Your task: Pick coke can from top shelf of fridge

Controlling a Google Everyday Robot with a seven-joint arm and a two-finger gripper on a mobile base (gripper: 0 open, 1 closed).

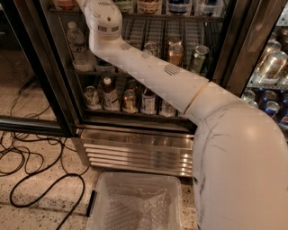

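The white arm [148,72] stretches up across the fridge [135,150] to its top shelf [189,17], where the gripper sits out of sight above the top edge, its jaws unseen, and the coke can can't be singled out among the cropped drinks there.

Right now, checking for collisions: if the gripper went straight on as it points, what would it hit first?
Cannot tell: the gripper is out of view past the top edge. The arm reaches up into the fridge, likely toward its upper-shelf drinks.
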